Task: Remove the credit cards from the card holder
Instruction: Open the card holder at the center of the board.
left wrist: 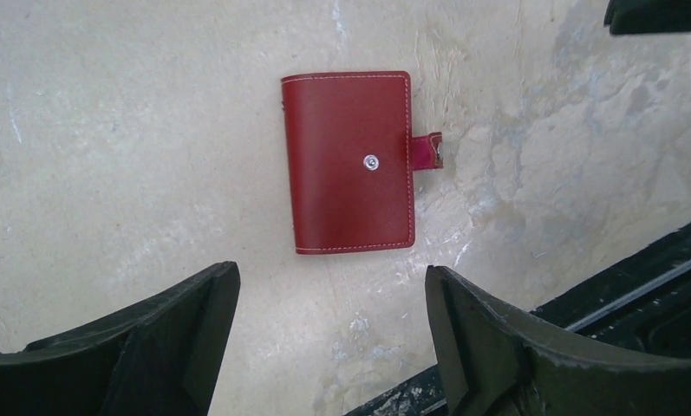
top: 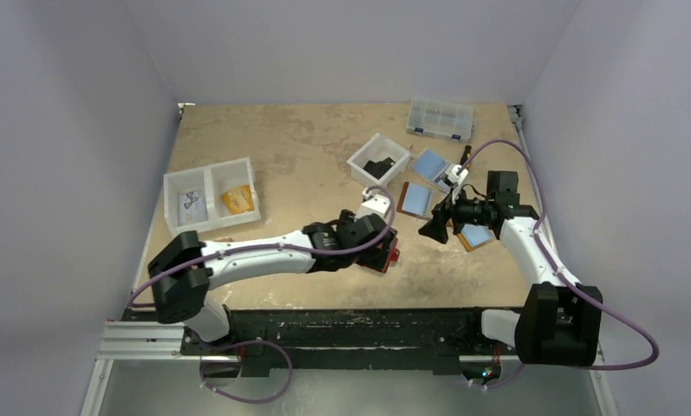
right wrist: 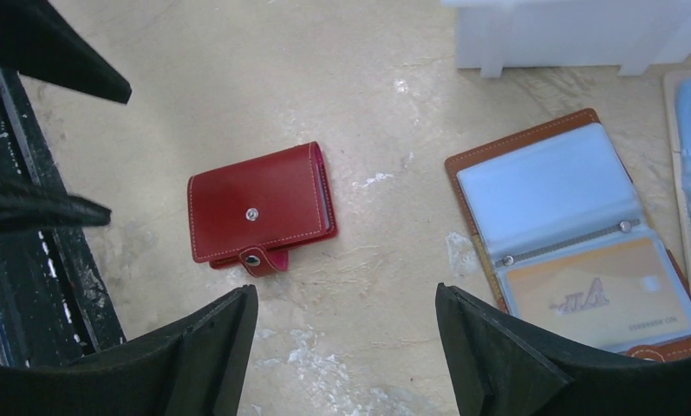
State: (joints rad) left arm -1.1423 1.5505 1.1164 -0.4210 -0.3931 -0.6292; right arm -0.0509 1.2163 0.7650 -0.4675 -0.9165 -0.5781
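The dark red card holder lies closed and flat on the table, snap stud up, its red-pink strap tab sticking out at one edge. It also shows in the right wrist view, and as a red edge under the left wrist. No credit cards show; its inside is hidden. My left gripper hovers open just short of the holder, with nothing between its fingers. My right gripper is open and empty too, a little to the holder's right.
A brown fold-out holder lies open to the right, an orange card in its sleeve. More open holders lie behind, by a small white bin. A two-compartment bin stands left, a clear organiser box at the back. The black rail runs along the near edge.
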